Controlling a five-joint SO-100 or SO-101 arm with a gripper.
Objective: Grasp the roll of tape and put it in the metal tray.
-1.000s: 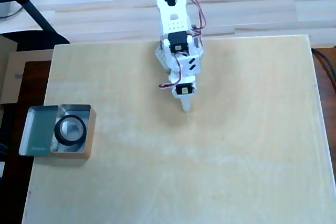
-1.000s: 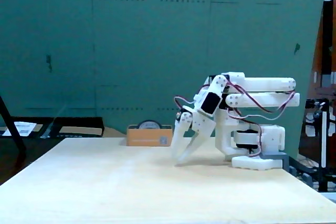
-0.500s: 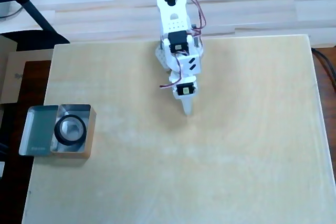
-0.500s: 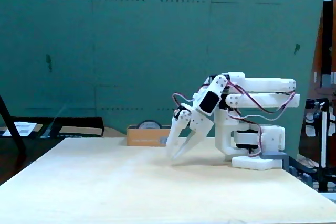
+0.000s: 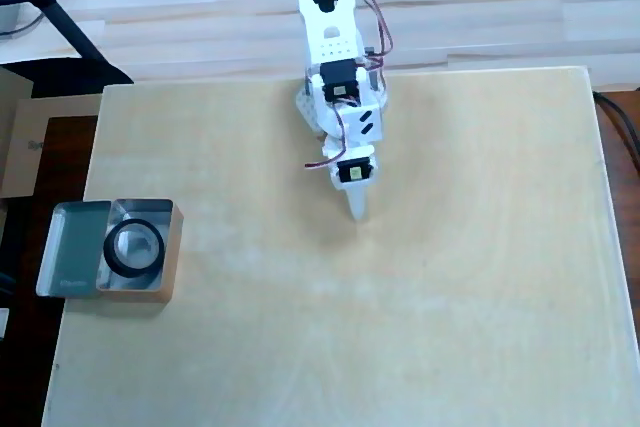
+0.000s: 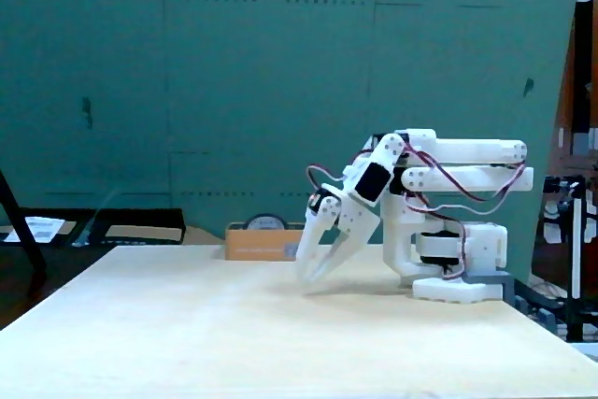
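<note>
The roll of tape [image 5: 135, 245], a black ring, lies inside the metal tray [image 5: 75, 247] at the table's left edge in the overhead view. It fills the tray's right half, beside the greenish half. In the fixed view the tray [image 6: 266, 243] shows as a tan-reflecting box behind the arm, with the tape's rim [image 6: 266, 221] just above its wall. My gripper [image 5: 357, 213] hangs near the table's upper middle, far to the right of the tray. It points down, its tips [image 6: 305, 279] close over the tabletop, shut with nothing held.
The arm's base [image 6: 458, 273] stands at the table's far edge. A black stand leg [image 5: 60, 12] and a cardboard piece [image 5: 20, 147] lie off the table at the left. A cable [image 5: 612, 117] runs off the right edge.
In the fixed view the gripper has swung a little to the left over the table. The tape and tray have not moved.
</note>
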